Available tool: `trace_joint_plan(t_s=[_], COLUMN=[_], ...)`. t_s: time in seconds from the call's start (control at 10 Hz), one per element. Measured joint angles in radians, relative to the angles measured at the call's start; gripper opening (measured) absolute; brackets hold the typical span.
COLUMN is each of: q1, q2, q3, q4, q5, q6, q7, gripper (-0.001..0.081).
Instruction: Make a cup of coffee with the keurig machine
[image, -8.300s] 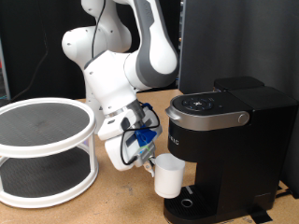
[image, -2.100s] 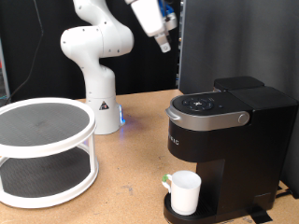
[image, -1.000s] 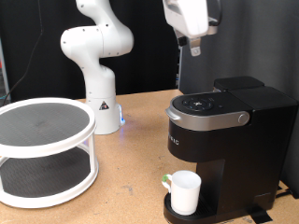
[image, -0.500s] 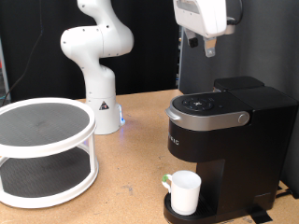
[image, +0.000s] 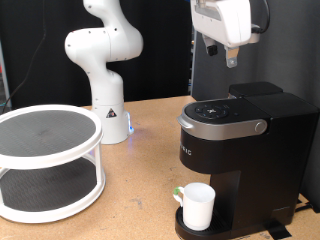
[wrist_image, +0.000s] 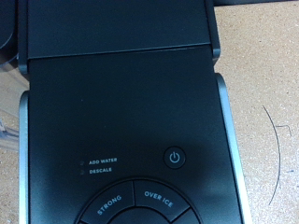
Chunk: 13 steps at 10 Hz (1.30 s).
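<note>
A wooden tabletop runs across the scene under a dark backdrop, and everything stands on it.

The keurig machine sits at the exterior view's right, a black box with a silver-grey band around its closed lid. On the round drip base under its spout stands the cup, white and upright, its handle turned toward the exterior view's left with a green mark on it. Nothing touches the cup.

Directly above the machine, well clear of the lid, hangs the gripper, pointing straight down from the white wrist housing at the exterior view's top. Both fingers show below the housing, and they are wide open; nothing is seen between them.

The wrist view looks down onto the machine's lid and fills with its black surface: a round power button, small "add water" and "descale" labels, and the curved "strong" and "over ice" buttons at the frame's edge (the fingers themselves do not show here). Bare wood lies just beside the lid.

At the exterior view's left stands a white two-tier round rack with dark shelves. Behind it, near the middle, rises the arm's white base.
</note>
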Motion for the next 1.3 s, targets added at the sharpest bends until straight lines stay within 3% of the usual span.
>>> trace_joint_plan(t_s=[0.8, 1.3], q1=[-0.001, -0.001], q2=[0.003, 0.025], q3=[-0.001, -0.001], q4=[0.010, -0.015], q5=[0.002, -0.071], q6=[-0.006, 0.028], q7=[-0.045, -0.084], gripper=[0.0805, 0.0805])
